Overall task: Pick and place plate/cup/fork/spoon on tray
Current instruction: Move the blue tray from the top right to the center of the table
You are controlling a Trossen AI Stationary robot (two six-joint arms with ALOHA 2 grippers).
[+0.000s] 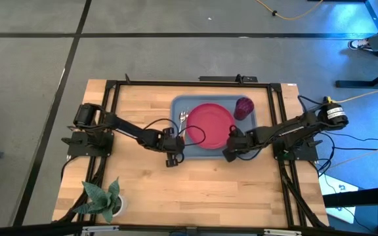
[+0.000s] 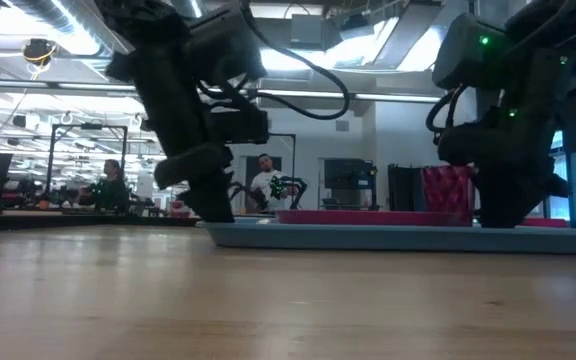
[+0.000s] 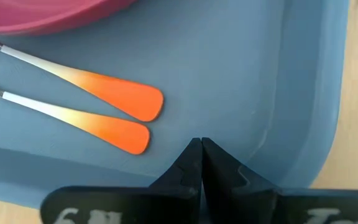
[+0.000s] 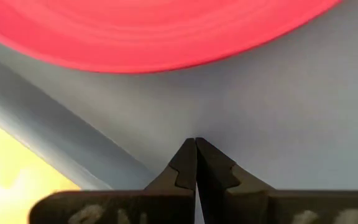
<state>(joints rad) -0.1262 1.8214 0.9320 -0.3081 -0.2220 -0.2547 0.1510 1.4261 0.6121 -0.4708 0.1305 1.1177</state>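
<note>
Plate (image 1: 210, 124), cup (image 1: 243, 107), fork (image 3: 92, 90) and spoon (image 3: 79, 121) are seen on tray (image 1: 205, 154) mid-bench; left gripper (image 3: 201, 163) and right gripper (image 4: 196, 163) are closed, empty.

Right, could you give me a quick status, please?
Both grippers, left and right, shut, empty, over tray. Plate, cup, two utensils on it. Nothing obstructing.

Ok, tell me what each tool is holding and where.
Nothing. The left tool and right tool are both shut and empty above the tray.
</note>
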